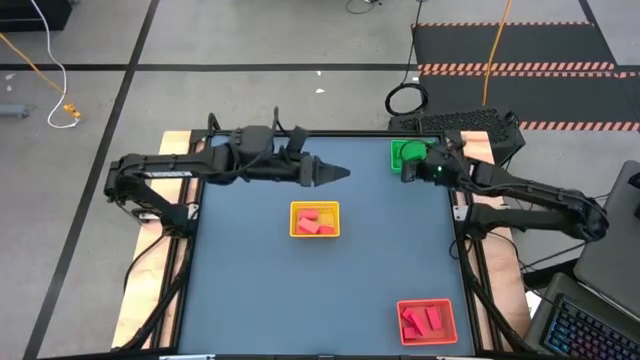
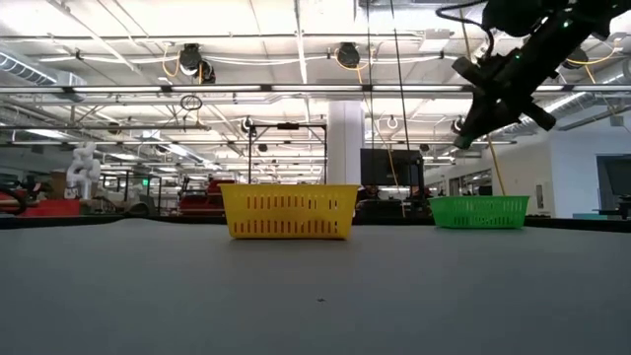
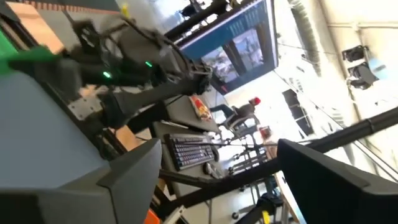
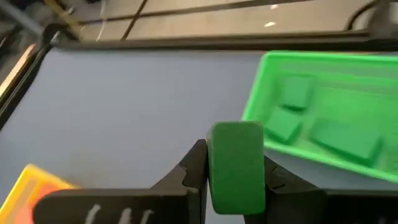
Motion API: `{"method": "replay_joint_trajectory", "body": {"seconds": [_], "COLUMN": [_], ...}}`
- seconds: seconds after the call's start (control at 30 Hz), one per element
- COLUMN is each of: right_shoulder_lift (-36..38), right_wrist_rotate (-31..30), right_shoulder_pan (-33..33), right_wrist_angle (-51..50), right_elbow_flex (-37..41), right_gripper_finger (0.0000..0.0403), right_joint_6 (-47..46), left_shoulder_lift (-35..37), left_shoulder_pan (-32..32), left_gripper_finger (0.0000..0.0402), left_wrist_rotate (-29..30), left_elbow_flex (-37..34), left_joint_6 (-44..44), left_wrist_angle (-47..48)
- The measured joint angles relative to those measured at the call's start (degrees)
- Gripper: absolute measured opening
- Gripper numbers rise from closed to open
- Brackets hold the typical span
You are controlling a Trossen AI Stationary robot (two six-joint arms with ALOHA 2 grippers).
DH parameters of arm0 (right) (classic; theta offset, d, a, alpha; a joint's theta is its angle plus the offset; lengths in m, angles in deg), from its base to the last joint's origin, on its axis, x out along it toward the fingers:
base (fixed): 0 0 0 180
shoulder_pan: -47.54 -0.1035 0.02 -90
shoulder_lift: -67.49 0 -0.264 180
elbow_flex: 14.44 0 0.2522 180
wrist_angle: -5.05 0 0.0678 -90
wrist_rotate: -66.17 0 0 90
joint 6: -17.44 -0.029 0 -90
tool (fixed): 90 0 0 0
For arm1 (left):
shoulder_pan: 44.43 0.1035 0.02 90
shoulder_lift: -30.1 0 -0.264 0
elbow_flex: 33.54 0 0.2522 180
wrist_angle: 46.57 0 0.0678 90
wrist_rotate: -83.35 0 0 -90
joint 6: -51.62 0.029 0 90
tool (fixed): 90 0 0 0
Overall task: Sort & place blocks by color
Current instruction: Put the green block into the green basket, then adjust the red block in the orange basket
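Overhead: right claw hovering by green tray at tabletop's far edge; left claw released, empty. Right wrist: clenched on green block. Better centre over tray before dropping.

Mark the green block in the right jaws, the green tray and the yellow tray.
green block [image 4: 236, 163], right wrist view, front face.
green tray [image 4: 256, 93], right wrist view, near wall.
yellow tray [image 2: 288, 211], low view, slotted side wall.

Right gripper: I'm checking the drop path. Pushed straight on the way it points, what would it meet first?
Likely the bare tabletop: the right gripper, shut on a green block, points down past the green tray's left side, though depth is unclear.
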Motion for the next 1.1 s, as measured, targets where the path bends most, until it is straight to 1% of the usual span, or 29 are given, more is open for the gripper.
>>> {"method": "replay_joint_trajectory", "body": {"seconds": [0.3,0.53,0.63,0.83,0.97,1.1], "right_shoulder_lift": [-0.01,-0.58,-0.55,-0.53,-0.49,-0.38], "right_wrist_rotate": [0.28,0.59,1.84,2.13,5.41,12.97], "right_shoulder_pan": [9.92,14.49,15.44,15.72,15.72,15.72], "right_wrist_angle": [-0.68,-0.31,-0.02,0.46,1.5,3.61], "right_elbow_flex": [0.02,0.02,0.02,0.02,0.02,0.02], "right_gripper_finger": [0.0047,0.0094,0.0109,0.0147,0.0173,0.0189], "right_joint_6": [0.85,0.46,0.78,0.85,0.43,0.34], "left_shoulder_lift": [0.02,0.02,0.02,0.02,0.02,0.02], "left_shoulder_pan": [-3.62,-3.78,-3.78,-3.81,-3.82,-3.81], "left_gripper_finger": [0.0289,0.0278,0.028,0.028,0.028,0.028], "left_wrist_rotate": [0.18,0.18,0.2,0.18,0.18,0.18], "left_elbow_flex": [0.0,-0.01,0.0,-0.01,-0.01,-0.02], "left_joint_6": [1.69,2.37,2.74,2.71,2.78,2.8], "left_wrist_angle": [0.06,0.08,0.06,0.08,0.08,0.13]}}
